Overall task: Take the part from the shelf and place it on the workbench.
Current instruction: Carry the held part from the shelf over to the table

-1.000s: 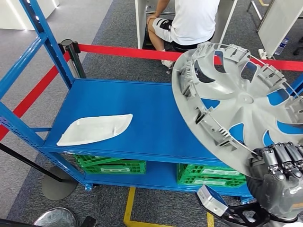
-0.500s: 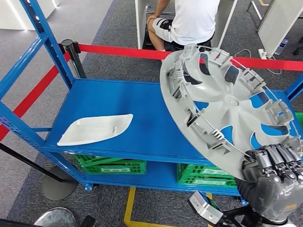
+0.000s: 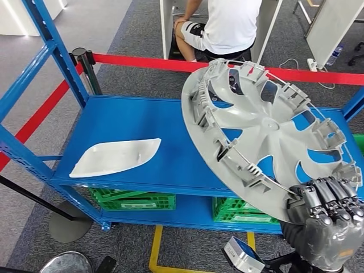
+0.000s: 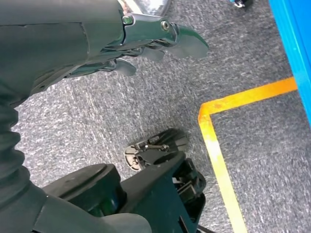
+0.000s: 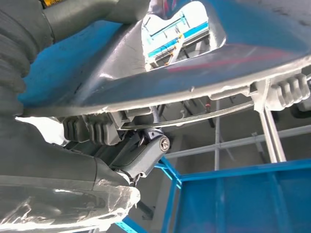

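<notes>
Above the right half of the blue shelf (image 3: 141, 128), the head view shows the grey wheel cover (image 3: 261, 131), the part to be moved, held up and steeply tilted with its ribbed inner face toward the camera. The right hand (image 3: 328, 219) grips it at the near right rim, fingers curled over the edge, so the whole disc hangs out from one small grip point. That is the main risk as I judge it: a wide, light part held at its margin can lever in the fingers and rotate or slip when the arm swings toward the worktop, which these pictures do not show. A white curved panel (image 3: 115, 155) lies flat on the shelf well to the left, apart from the cover. The far edge of the cover overlaps the red barrier tape (image 3: 141, 60) in the picture, with a seated person (image 3: 227, 25) beyond it; a broad sweep could catch the tape or the blue upright (image 3: 58, 51).

Hanging low, the left hand (image 4: 121, 39) in the left wrist view holds nothing, its fingers stretched out loosely over grey carpet (image 4: 256, 160) and a yellow floor line (image 4: 220, 145). It offers no support to the cover.

From beneath, the right wrist view shows the rim of the wheel cover (image 5: 183, 82) clamped by the right hand (image 5: 121, 145), dark fingers pressed on the rim's clips. How deep that hold goes I cannot tell, so a shallow pinch may let go.
</notes>
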### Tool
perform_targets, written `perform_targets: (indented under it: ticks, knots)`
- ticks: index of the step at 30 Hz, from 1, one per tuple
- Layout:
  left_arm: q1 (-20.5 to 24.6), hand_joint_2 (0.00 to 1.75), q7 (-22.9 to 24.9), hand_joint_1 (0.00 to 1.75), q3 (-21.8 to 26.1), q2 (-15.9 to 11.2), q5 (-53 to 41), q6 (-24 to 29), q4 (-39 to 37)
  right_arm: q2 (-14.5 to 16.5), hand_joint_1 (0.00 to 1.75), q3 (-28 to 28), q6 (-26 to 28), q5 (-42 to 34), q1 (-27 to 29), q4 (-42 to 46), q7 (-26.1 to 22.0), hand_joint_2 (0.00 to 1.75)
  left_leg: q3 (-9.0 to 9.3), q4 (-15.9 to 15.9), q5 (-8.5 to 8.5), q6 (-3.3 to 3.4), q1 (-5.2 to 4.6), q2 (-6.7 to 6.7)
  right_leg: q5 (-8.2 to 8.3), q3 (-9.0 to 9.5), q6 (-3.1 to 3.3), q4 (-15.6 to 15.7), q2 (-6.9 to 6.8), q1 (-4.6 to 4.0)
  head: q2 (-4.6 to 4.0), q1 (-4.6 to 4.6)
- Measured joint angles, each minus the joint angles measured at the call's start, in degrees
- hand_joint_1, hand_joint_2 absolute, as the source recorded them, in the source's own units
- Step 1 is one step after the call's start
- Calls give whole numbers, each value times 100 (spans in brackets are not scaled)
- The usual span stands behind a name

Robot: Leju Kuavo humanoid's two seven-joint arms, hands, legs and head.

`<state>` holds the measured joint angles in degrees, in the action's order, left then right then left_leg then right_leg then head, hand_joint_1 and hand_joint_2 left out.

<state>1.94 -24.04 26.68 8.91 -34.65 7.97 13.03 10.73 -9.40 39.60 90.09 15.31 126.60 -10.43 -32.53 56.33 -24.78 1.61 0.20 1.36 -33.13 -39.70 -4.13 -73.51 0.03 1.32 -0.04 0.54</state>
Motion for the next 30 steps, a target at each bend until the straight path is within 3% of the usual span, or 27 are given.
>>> perform_targets:
  ticks: [1, 3, 5, 7, 9, 11, 13, 14, 15, 17, 19, 21, 23, 24, 25, 27, 28, 29, 30]
  knots:
    - [4, 175, 2, 0, -2, 8, -16, -1, 0, -7, 175, 1, 0, 0, 7, 7, -21, 175, 21, 7, -17, -25, 11, 29, 198, 88, -5, 239, -29, 5, 0, -1]
    - [10, 175, 9, 0, -6, 18, -47, -4, 0, -17, 175, 1, 0, -1, 14, 37, -72, 175, 60, 50, -70, -104, 15, 88, 607, 423, -19, 1005, -211, -1, 0, 13]
    - [16, 175, 28, 0, -13, 22, -90, -7, 0, -23, 175, 3, 0, -2, 23, 79, -127, 175, 66, 106, -103, -183, -16, 147, 757, 602, 30, 1404, -316, -11, 0, 18]
    - [18, 175, 63, 0, -27, 27, -128, -9, 0, -26, 175, 13, 0, -3, 59, 119, -171, 175, 57, 126, -92, -230, -28, 220, 765, 571, 117, 1388, -219, -15, 0, 2]
    - [29, 175, 86, 0, -40, 27, -162, -19, 0, -26, 175, 28, 0, -1, 106, 161, -204, 175, 35, 191, -210, -276, -6, 195, 802, 520, 188, 1378, -112, -11, 0, -13]
    - [48, 175, 87, 0, -48, 27, -191, -30, 0, -26, 175, 39, 0, 0, 132, 208, -232, 175, -135, 641, -576, -317, 10, 42, 849, 465, 265, 1390, -8, -3, 0, -22]
    - [54, 175, 96, 0, -55, 27, -215, -33, 0, -26, 175, 44, 0, 0, 150, 235, -244, 175, -431, 1399, -970, -327, 11, -63, 895, 400, 312, 1393, 104, -11, 0, -24]
    - [53, 175, 104, 0, -65, 27, -232, -34, 0, -26, 175, 47, 0, 0, 165, 242, -244, 175, -523, 1654, -1058, -318, 10, -81, 921, 366, 318, 1393, 169, -16, 0, -24]
    - [55, 175, 113, 0, -78, 27, -253, -34, 0, -26, 175, 50, 0, 0, 182, 249, -242, 175, -520, 1707, -1037, -300, 9, -96, 952, 334, 316, 1393, 236, -19, 0, -23]
    - [67, 175, 133, 0, -114, 27, -295, -32, 0, -26, 175, 53, 0, 0, 211, 272, -237, 175, -209, 1199, -744, -244, 8, -173, 1026, 267, 292, 1393, 384, -20, 0, -24]
    - [93, 175, 163, 0, -139, 25, -320, -27, 0, -26, 175, 53, 0, 0, 229, 303, -232, 175, 204, 441, -505, -185, 18, -464, 1105, 204, 248, 1389, 515, -15, 0, -19]
    - [111, 175, 186, 0, -156, 27, -348, -25, 0, -26, 175, 53, 0, 0, 247, 329, -224, 175, 356, 113, -441, -166, 7, -644, 1195, 163, 169, 1420, 623, 4, 0, -17]
    - [116, 175, 194, 0, -171, 32, -377, -25, 0, -26, 175, 53, 0, 0, 281, 351, -215, 175, 335, 78, -346, -131, -6, -519, 1299, 138, 73, 1491, 718, 32, 0, -17]
    - [122, 175, 198, 0, -176, 34, -385, -25, 0, -26, 175, 53, 0, -1, 302, 362, -208, 175, 310, 57, -287, -92, -2, -446, 1275, 98, 41, 1485, 663, 28, 0, -10]
    - [129, 175, 202, 0, -179, 37, -390, -25, 0, -26, 175, 52, 0, -1, 315, 373, -200, 175, 271, 35, -230, -55, 7, -361, 1143, 31, 21, 1379, 540, 14, 0, 7]
    - [127, 175, 207, 0, -180, 41, -395, -25, -1, -26, 175, 51, 0, -3, 319, 382, -185, 175, 171, 20, -140, -4, -1, -187, 616, -160, 0, 812, 199, -15, 0, 39]
    - [117, 175, 207, 0, -180, 40, -397, -25, -1, -26, 175, 51, 0, -3, 316, 382, -181, 175, 116, 25, -102, 9, -11, -91, 361, -239, -15, 424, 102, -15, 0, 50]
    - [108, 175, 207, 0, -180, 40, -401, -25, -2, -26, 175, 51, 0, -4, 316, 383, -176, 175, 59, 31, -62, 11, -19, 4, 222, -274, -30, 102, 55, -13, 0, 52]
    - [105, 175, 207, 0, -180, 39, -404, -25, -2, -26, 175, 51, 0, -4, 319, 383, -173, 175, 1, 38, -21, 9, -24, 97, 212, -236, -43, -74, 31, -12, 0, 52]
